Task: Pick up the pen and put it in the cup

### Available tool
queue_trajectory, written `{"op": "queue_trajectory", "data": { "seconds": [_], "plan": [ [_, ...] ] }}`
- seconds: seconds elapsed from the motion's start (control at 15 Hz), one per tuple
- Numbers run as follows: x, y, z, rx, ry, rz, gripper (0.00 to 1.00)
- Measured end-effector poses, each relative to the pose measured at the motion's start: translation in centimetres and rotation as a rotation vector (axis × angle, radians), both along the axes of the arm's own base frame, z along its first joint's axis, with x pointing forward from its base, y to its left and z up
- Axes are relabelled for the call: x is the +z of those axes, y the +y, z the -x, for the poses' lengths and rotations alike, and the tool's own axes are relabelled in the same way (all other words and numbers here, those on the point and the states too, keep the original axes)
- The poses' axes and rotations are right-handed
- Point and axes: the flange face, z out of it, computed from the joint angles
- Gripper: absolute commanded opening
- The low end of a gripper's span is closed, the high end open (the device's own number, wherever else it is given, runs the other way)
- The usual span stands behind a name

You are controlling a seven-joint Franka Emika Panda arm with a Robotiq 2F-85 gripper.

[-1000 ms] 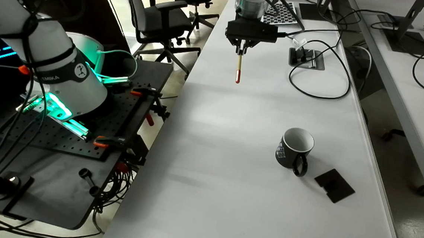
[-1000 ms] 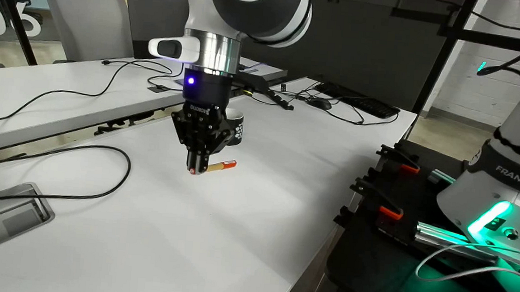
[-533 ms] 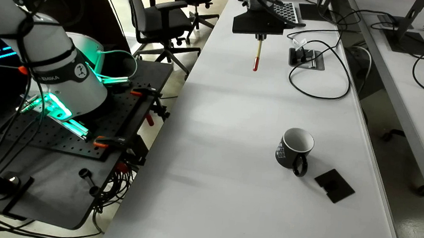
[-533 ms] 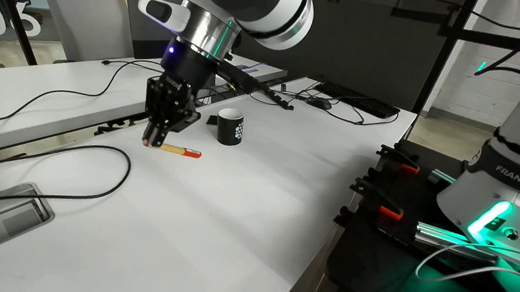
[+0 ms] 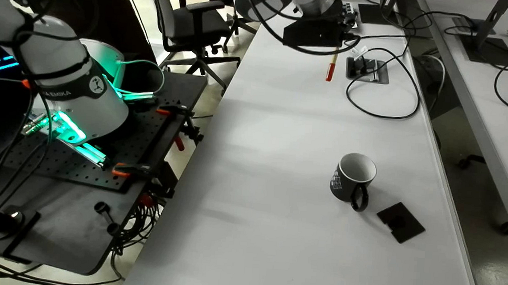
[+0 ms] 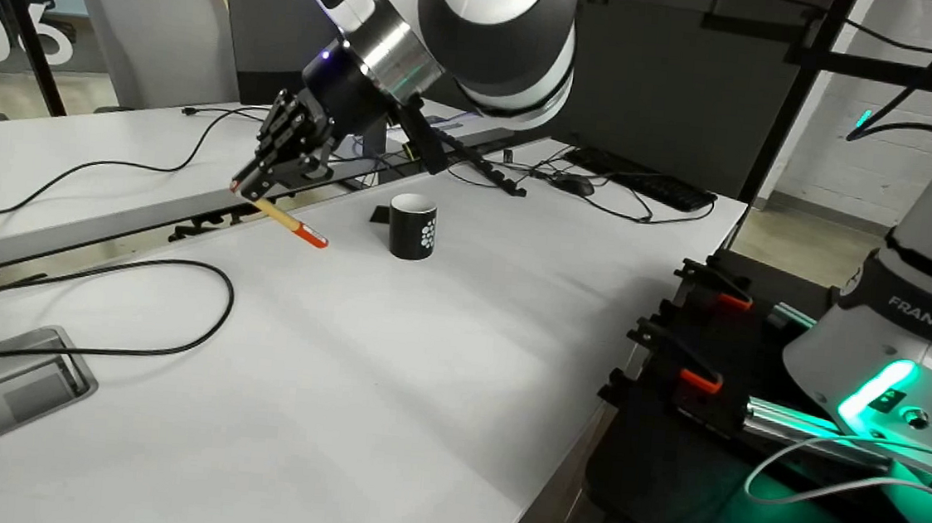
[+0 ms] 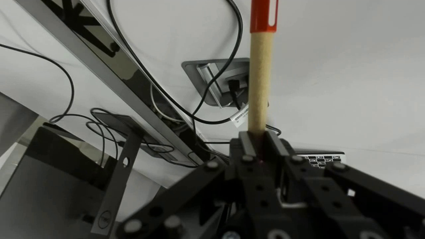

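Pick's done; what's new is the angle. Since 1 s ago the gripper [image 7: 260,143] has tipped from straight down to a clear slant, & the pen [image 6: 290,223] has swung w/ it: then it stuck out sideways, abt level; now it slopes w/ the red end lowest. We read that as turning it twd vertical so the red end can go in first. Not upright yet, so prob. more tilt to come.

Pos. has changed too. In an exterior view the pen [image 5: 332,66] has gone to the right & now shows at the far part of the table [image 5: 252,232], just left of the outlet [image 5: 380,76]. In an exterior view the gripper [image 6: 247,184] has gone left & higher in frame; can't split how much of that is lift.

Fingers [image 7: 246,142] are narrow, pinching the pen near one end, w/ a reddish bit showing just past the tips. Grip looks OK, though w/ most of the pen sticking out, a knock on the rim could prob. twist it.

Mug [image 5: 345,184] hasn't moved: upright, handle to the near side, black square [image 5: 402,222] near it but apart. Pen & mug are well apart in both exterior views, so placing's not begun. Next, we'd say: finish the tilt, carry the pen near-ward till the red end's over the mouth, lower, then let go. Height over the rim we can't judge yet.
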Motion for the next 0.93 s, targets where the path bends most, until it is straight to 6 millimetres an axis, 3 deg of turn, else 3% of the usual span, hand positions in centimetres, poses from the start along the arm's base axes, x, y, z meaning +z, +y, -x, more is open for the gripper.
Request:
{"op": "queue_trajectory", "data": {
  "seconds": [0.2,0.27,0.8,0.87,0.93],
  "plan": [
    [0.5,-1.6,-1.7,-0.059,0.005,-0.024,0.03],
    [0.6,-2.0,-2.1,-0.073,0.006,-0.032,0.13],
    [0.6,-2.4,-2.4,-0.091,0.016,-0.048,0.13],
    [0.6,-2.4,-2.4,-0.091,0.016,-0.048,0.03],
    [0.6,-2.4,-2.4,-0.091,0.016,-0.048,0.03]
  ]
}}
